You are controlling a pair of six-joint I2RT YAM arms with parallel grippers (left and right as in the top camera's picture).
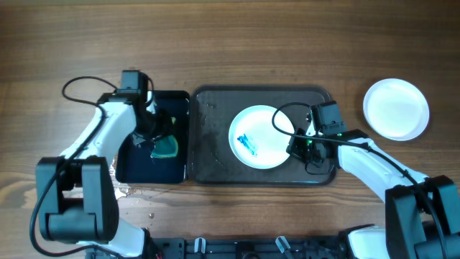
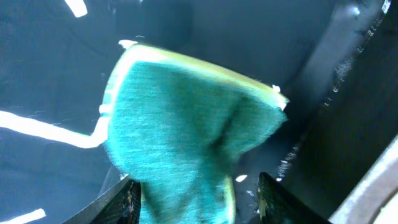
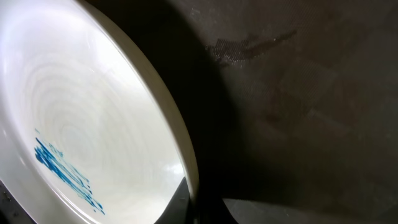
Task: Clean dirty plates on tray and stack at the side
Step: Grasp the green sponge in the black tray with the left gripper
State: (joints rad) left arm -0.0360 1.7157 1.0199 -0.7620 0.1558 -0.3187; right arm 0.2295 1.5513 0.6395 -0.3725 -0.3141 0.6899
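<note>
A white plate [image 1: 255,137] with a blue smear lies on the dark grey tray [image 1: 215,165]. My right gripper [image 1: 298,146] is at the plate's right rim. In the right wrist view its fingers [image 3: 205,205] sit either side of the rim of the plate [image 3: 93,112], shut on it, with the tray floor [image 3: 298,93] behind. My left gripper [image 1: 154,133] is over the black basin [image 1: 133,169]. Its fingers [image 2: 196,202] are spread either side of the green sponge [image 2: 186,124], with a gap at the right finger. A clean white plate [image 1: 395,108] lies on the table at the right.
The black basin stands just left of the tray, with the sponge [image 1: 167,147] at its right side. Water drops lie on the wooden table [image 1: 230,43] near the basin's front left corner. Both arms' cables loop above the tray and the basin.
</note>
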